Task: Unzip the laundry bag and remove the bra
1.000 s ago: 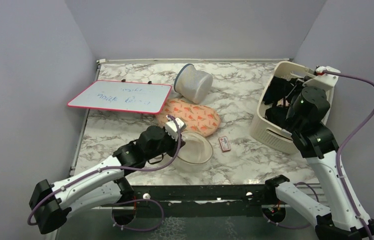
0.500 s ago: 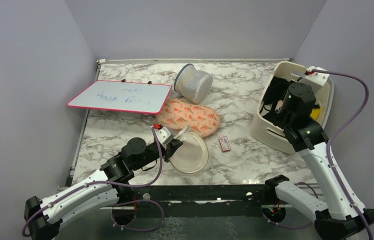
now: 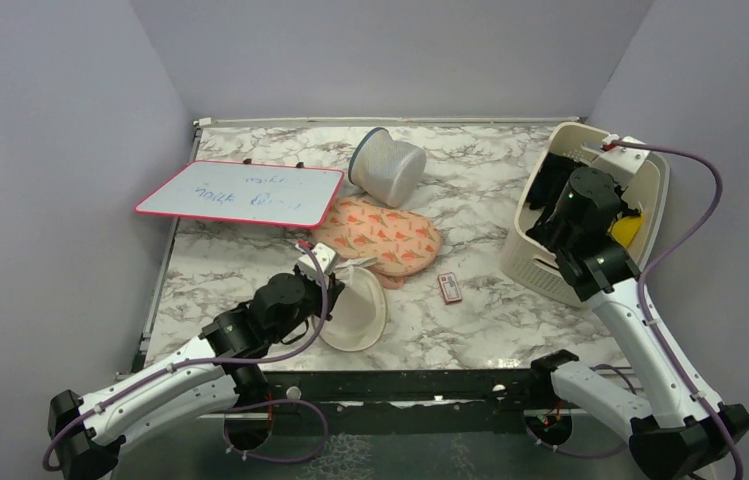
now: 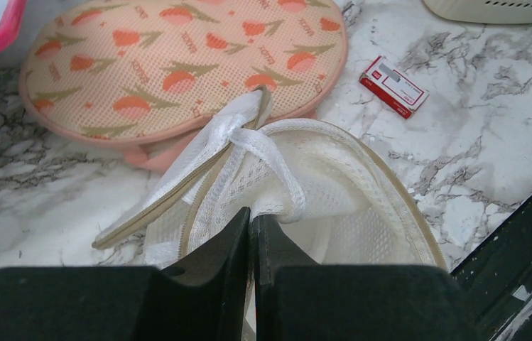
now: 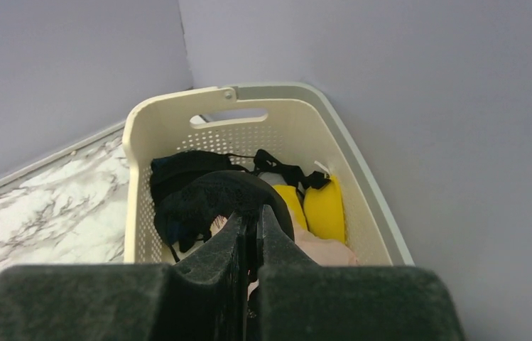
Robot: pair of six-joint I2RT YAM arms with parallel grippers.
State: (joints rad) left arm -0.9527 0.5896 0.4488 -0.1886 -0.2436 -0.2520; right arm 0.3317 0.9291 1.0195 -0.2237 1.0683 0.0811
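Note:
The laundry bag (image 3: 357, 312) is a cream-white mesh bag lying near the table's front, tipped up on its side with its zip rim gaping. In the left wrist view only white mesh shows inside the bag (image 4: 362, 213). My left gripper (image 3: 335, 287) is shut on a fold of its mesh (image 4: 251, 217). My right gripper (image 3: 552, 198) is shut on the black bra (image 5: 206, 188) and holds it over the cream slotted basket (image 3: 547, 270). The jaws (image 5: 254, 213) pinch the bra's dark lace edge. The bra shows as a black mass (image 3: 550, 180) in the top view.
The basket (image 5: 135, 142) holds yellow (image 5: 323, 206) and pink (image 5: 319, 249) clothes. A pink tulip-print mesh bag (image 3: 380, 232) lies behind the laundry bag. A grey-white mesh cylinder (image 3: 387, 165), a whiteboard (image 3: 240, 193) and a small red-white box (image 3: 450, 288) are on the marble table.
My left gripper has pulled the laundry bag leftward and tipped it up on its side. My right arm has come down a little with the bra, still over the basket.

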